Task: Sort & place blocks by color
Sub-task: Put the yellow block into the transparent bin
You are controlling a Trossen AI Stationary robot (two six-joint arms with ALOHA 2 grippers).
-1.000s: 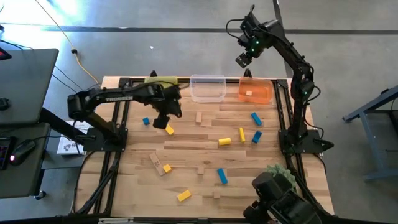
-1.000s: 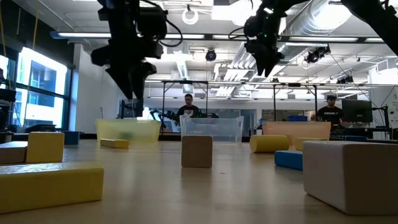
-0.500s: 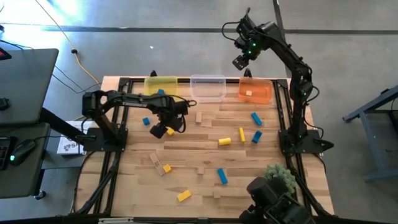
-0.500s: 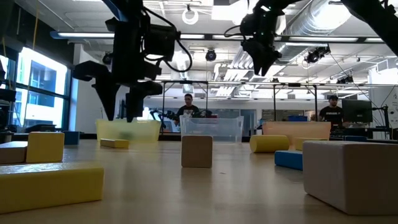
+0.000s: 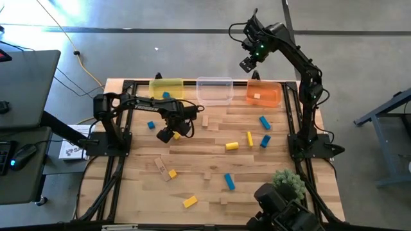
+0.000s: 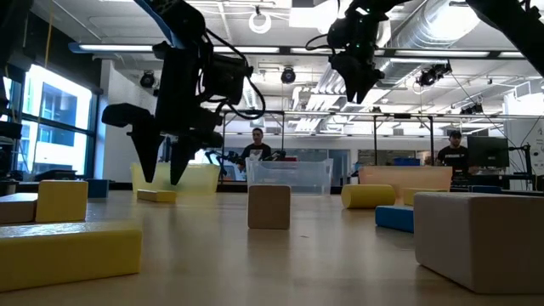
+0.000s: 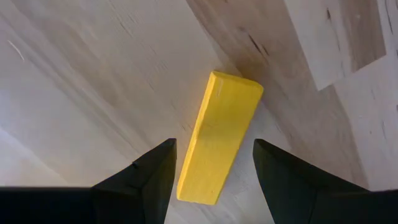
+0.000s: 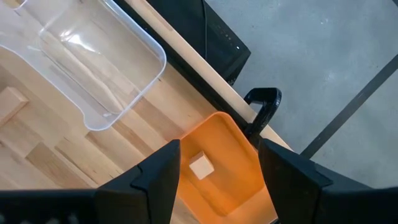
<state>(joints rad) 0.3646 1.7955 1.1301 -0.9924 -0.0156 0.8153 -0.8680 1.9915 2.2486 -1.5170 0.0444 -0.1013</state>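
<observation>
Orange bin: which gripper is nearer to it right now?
Right. The right gripper hangs open above the orange bin; the left gripper is across the table over a yellow block.

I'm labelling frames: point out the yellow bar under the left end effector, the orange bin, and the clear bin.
yellow bar (image 7: 219, 140), left wrist view, top face.
orange bin (image 8: 244, 163), right wrist view, floor.
clear bin (image 5: 214, 81), high view, far rim.

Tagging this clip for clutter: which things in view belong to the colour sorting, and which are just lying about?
Belongs to the job:
- yellow bar between the open jaws of the left gripper
- blue, yellow and plain wooden blocks scattered on the table
- yellow bin, clear bin, orange bin

Lying about:
- green plant ball
</observation>
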